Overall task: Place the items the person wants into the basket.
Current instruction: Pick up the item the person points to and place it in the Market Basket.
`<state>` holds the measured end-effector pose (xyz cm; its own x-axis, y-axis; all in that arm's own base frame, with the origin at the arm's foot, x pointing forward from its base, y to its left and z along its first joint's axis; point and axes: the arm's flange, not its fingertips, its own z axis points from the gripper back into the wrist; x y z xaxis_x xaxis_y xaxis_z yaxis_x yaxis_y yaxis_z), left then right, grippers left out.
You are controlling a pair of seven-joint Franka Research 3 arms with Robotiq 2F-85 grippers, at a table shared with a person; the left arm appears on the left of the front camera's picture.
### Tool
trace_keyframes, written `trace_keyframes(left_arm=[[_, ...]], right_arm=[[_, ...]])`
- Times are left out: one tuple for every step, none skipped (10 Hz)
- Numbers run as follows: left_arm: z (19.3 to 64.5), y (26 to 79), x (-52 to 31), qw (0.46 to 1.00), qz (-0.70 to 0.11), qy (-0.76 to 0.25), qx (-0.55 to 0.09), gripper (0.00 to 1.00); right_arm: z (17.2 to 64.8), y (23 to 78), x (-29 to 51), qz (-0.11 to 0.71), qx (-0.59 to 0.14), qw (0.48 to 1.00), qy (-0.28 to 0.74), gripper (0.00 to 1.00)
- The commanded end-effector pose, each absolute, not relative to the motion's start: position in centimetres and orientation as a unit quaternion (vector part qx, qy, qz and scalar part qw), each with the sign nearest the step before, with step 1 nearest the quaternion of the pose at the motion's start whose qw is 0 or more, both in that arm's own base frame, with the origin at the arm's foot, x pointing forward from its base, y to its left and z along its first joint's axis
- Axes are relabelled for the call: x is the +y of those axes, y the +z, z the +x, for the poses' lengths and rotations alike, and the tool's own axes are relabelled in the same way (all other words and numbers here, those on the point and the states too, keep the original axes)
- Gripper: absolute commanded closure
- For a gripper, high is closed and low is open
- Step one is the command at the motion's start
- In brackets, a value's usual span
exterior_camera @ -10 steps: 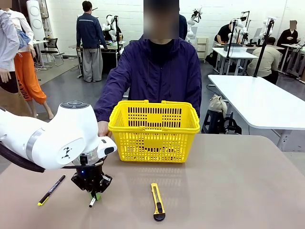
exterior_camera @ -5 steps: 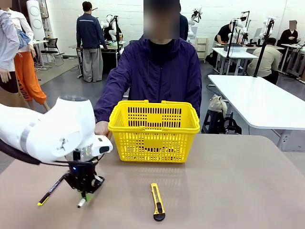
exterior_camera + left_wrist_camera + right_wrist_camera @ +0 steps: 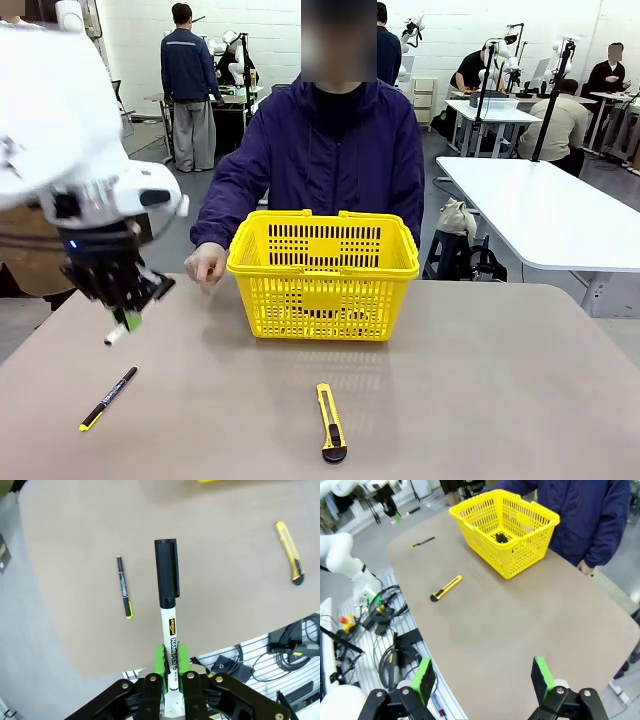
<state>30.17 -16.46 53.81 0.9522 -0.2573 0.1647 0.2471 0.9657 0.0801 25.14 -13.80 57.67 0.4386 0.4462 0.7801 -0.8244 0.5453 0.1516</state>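
My left gripper [image 3: 127, 316] hangs well above the table's left side, shut on the slim white marker [image 3: 117, 332] with the black cap. In the left wrist view the marker [image 3: 168, 625] sticks out from between the green pads of the left gripper [image 3: 170, 659], cap end away from me. The yellow basket [image 3: 323, 275] stands mid-table in front of the person, whose hand [image 3: 205, 266] rests on the table beside the basket's left side. A black item [image 3: 501, 537] lies on the floor of the basket [image 3: 520, 555]. My right gripper [image 3: 482, 677] is open, high over the near table edge, holding nothing.
A slim black pen with a yellow tip [image 3: 108, 398] lies at the front left. A yellow utility knife [image 3: 330, 422] lies at the front centre, below the basket. Cables and equipment [image 3: 385, 625] lie beyond the table edge.
My left arm has lifted the marker off the table and carried it up and to the left. The person's hand beside the basket has come into plain sight.
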Motion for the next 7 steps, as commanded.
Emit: trace_keyframes(left_arm=[[30.5, 56.6, -16.3, 0.986, 0.021, -0.132, -0.099, 1.0], [30.7, 57.7, -16.1, 0.986, 0.017, -0.128, -0.102, 1.0], [30.9, 58.4, -15.9, 0.987, 0.013, -0.126, -0.1, 1.0], [31.2, 58.6, -15.7, 0.989, 0.006, -0.113, -0.094, 1.0], [30.0, 58.6, -16.3, 0.986, 0.018, -0.122, -0.114, 1.0], [30.0, 58.6, -16.3, 0.986, 0.018, -0.122, -0.114, 1.0], [30.0, 58.6, -16.3, 0.986, 0.018, -0.122, -0.114, 1.0]], right_arm=[[25.3, 57.6, -13.8, 0.274, -0.36, 0.799, 0.397, 0.0], [25.3, 57.6, -13.8, 0.274, -0.36, 0.799, 0.397, 0.0], [25.3, 57.6, -13.8, 0.274, -0.36, 0.799, 0.397, 0.0], [25.3, 57.6, -13.8, 0.274, -0.36, 0.799, 0.397, 0.0], [25.3, 57.6, -13.8, 0.274, -0.36, 0.799, 0.397, 0.0], [25.3, 57.6, -13.8, 0.274, -0.36, 0.799, 0.397, 0.0], [25.3, 57.6, -13.8, 0.274, -0.36, 0.799, 0.397, 0.0]])
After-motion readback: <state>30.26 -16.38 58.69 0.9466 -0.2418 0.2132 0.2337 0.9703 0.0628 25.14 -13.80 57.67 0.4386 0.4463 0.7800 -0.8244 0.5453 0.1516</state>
